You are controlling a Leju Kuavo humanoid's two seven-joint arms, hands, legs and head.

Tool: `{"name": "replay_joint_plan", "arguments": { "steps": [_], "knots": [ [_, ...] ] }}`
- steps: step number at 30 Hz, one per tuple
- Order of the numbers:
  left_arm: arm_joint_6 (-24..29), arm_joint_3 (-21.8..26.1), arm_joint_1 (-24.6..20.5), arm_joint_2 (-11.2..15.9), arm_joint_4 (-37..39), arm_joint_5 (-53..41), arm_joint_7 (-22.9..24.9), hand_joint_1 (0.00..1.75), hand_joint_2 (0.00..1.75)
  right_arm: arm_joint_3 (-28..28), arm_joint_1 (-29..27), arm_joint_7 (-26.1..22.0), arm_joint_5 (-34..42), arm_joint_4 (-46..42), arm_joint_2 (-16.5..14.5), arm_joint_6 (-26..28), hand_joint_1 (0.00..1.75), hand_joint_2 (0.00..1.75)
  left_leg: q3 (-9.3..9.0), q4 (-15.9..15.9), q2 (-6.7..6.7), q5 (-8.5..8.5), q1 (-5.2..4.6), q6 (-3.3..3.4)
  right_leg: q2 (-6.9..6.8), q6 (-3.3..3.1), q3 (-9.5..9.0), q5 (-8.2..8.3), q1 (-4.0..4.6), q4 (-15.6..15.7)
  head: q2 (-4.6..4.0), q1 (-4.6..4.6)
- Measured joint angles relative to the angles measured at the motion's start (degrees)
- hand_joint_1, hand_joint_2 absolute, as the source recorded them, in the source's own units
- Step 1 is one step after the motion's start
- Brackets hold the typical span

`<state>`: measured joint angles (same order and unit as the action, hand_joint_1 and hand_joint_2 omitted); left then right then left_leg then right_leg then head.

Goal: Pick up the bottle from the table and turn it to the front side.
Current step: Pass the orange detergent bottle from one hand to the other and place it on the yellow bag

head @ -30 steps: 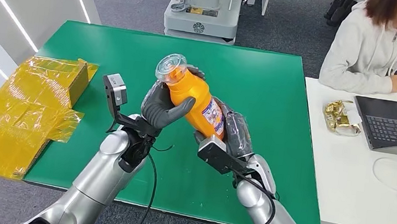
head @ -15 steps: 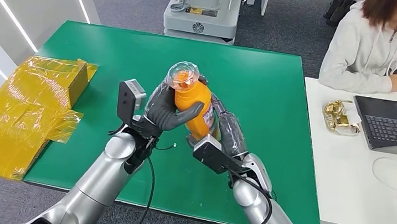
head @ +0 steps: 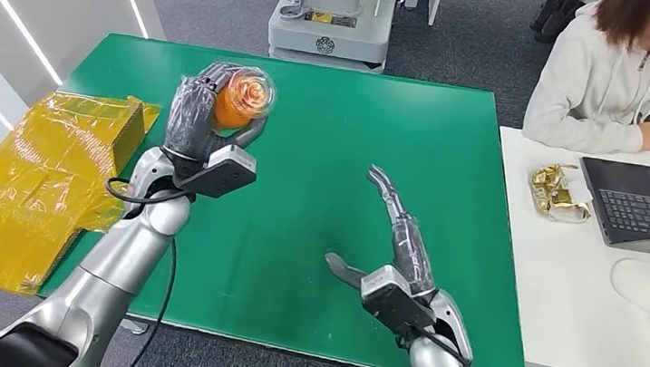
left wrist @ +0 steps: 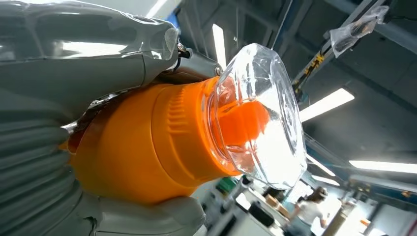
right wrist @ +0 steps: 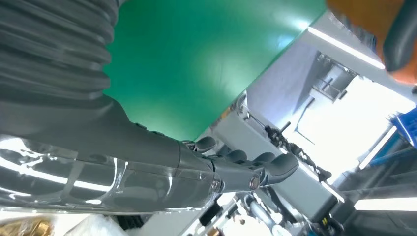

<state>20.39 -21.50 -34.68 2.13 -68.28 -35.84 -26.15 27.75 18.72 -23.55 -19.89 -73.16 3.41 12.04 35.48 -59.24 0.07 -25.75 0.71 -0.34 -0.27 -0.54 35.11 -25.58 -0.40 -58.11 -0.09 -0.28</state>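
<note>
While the left hand (head: 193,120) grips the orange bottle (head: 237,101) above the green table's (head: 327,129) left part, fingers wrapped round its body, the clear cap (left wrist: 258,115) juts past them — toward the head camera. The right hand (head: 398,237) hovers apart, fingers straight and spread, holding nothing.

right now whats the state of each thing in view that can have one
bottle: off the table, held by the left robot hand, clear cap on, cap end toward the head camera
left robot hand: raised, grips the bottle
right robot hand: holds nothing, fingers straight, over the table
laptop: open
yellow box: taped over
</note>
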Motion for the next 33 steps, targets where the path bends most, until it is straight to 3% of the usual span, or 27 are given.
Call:
{"name": "replay_joint_plan", "arguments": {
  "steps": [3, 7, 13, 19, 29, 33],
  "knots": [
    [4.68, 0.01, -1.24, 1.18, 1.32, -8.3, 2.7, 1.75, 1.75, -0.39, -2.23, -0.12, 0.45, -3.72, 1.7, 0.56, 0.0, 1.75, 0.0, -0.01, 0.0, 0.0, 0.0, 0.0, 0.0, 0.0, 0.01, 0.0, 0.0, 0.01, 0.0, 0.01],
    [12.52, -0.98, -3.14, 2.87, 3.44, -30.93, 11.7, 1.75, 1.75, -0.85, -6.57, -0.73, 0.32, -9.53, 4.06, 3.13, 0.0, 1.75, 0.0, -0.01, -0.01, -0.01, -0.01, 0.0, -0.01, 0.0, 0.01, 0.0, -0.01, 0.02, 0.0, 0.01],
    [8.91, -3.16, -5.44, 5.63, 6.88, -48.87, 19.62, 1.75, 1.75, -2.66, -14.39, -2.05, -0.43, -19.2, 7.81, 8.52, 0.0, 1.75, 0.0, 0.0, 0.03, -0.04, 0.0, -0.04, 0.04, 0.0, 0.03, -0.01, 0.0, 0.01, 0.0, 0.01],
    [-1.01, -5.18, -6.17, 8.92, 11.62, -50.28, 21.24, 1.75, 1.75, -6.05, -23.71, -2.38, -2.01, -28.13, 10.11, 12.2, 0.0, 1.75, 0.0, 0.05, 0.08, -0.07, 0.01, -0.09, 0.09, -0.05, 0.06, -0.05, 0.01, 0.01, 0.0, 0.01],
    [-5.95, -5.72, -3.68, 12.61, 14.65, -50.48, 24.62, 1.75, 1.75, -8.52, -31.27, -0.68, -4.81, -35.54, 10.69, 14.27, 0.0, 1.75, 0.0, 0.07, 0.18, -0.12, 0.02, -0.16, 0.19, -0.08, 0.08, -0.09, 0.01, 0.0, 0.0, 0.0],
    [-9.53, -5.86, -2.05, 15.31, 14.37, -50.51, 29.2, 1.75, 1.75, -9.33, -32.99, 0.27, -6.41, -37.31, 10.27, 13.73, 0.0, 1.75, -0.02, 0.09, 0.22, -0.13, 0.03, -0.17, 0.24, -0.1, 0.09, -0.11, 0.02, 0.0, 0.0, 0.01]
  ]
}}
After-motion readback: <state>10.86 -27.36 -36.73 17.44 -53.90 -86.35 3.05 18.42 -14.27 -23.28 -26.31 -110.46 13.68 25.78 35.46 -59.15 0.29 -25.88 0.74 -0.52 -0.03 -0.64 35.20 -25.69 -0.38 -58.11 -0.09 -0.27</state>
